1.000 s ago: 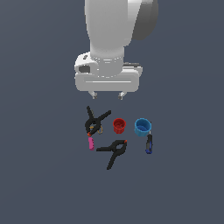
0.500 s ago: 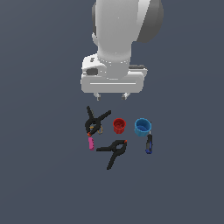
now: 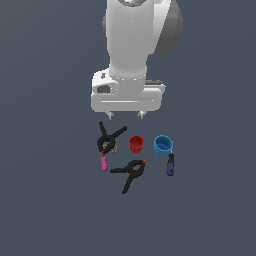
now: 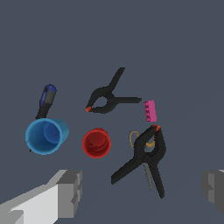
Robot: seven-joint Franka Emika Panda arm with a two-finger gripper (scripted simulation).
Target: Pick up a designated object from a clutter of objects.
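Seven small items lie in a loose cluster on the dark grey counter: two black spring clamps, two cups, one pen-like object, one pink piece and one yellowish and grey item partly hidden under a clamp.

The pink piece is a single stubby magenta oblong, far smaller than the clamps. It lies at the edge of the cluster on the exterior view's left, just beside the tip of the first clamp and near the handle of the second clamp, touching neither as far as the pictures show. In the wrist view it sits between the two clamps' ends.

The one red cup stands upright in the middle, open side up. The one blue cup stands to the exterior view's right of it, apart. The dark blue pen-like object lies just beside the blue cup.

The pincer hangs above the cluster, its fingers spread wide and holding nothing.
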